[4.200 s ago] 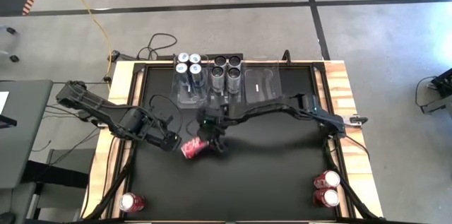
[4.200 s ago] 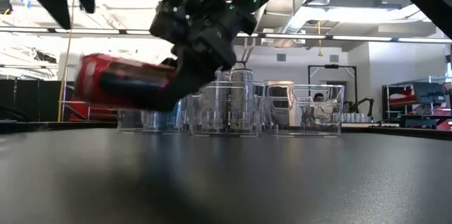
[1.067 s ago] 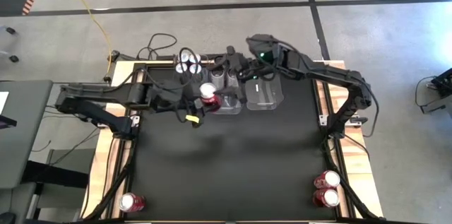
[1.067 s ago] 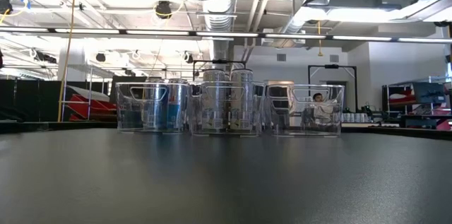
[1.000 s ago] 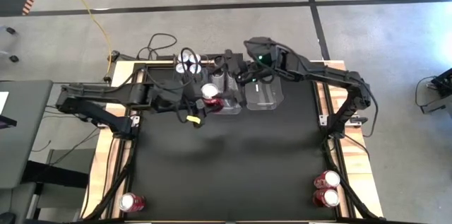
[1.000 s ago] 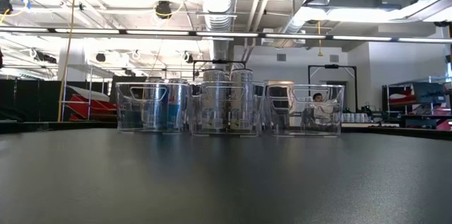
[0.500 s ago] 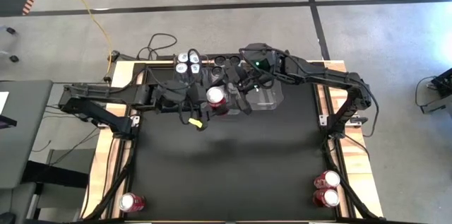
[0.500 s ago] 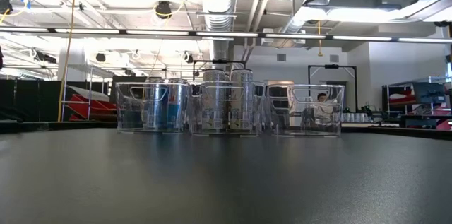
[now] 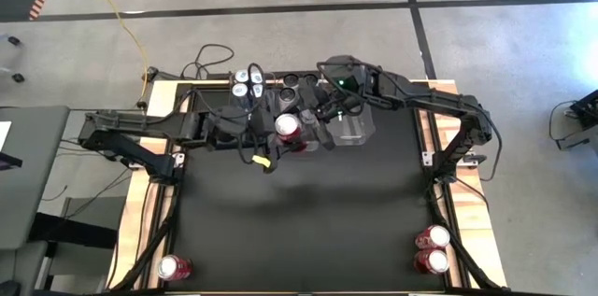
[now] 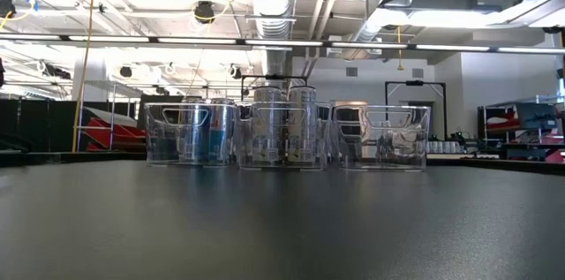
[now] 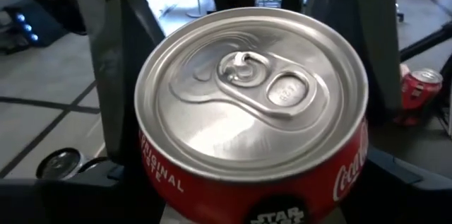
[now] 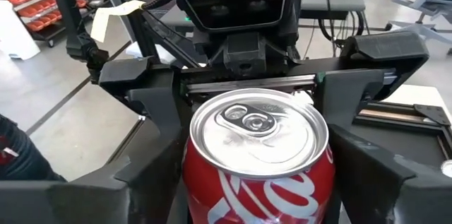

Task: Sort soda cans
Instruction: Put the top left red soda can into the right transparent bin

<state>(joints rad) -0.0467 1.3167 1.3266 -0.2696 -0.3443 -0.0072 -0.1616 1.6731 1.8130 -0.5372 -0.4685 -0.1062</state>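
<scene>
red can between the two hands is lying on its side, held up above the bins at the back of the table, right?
Not on its side. The red can is upright, silver top facing up, as the high view and both wrist views show. The rest holds: it sits between the left hand and right hand, raised above the bins at the back of the table.

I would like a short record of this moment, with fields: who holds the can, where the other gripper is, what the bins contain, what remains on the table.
held can: red can, upright, raised above the table, by the bins
holder: left gripper, shut on it
right gripper: at the same can, opposite side
left bin: blue-silver cans
middle bin: dark cans
loose: three red cans, at the table edge opposite the bins
</scene>
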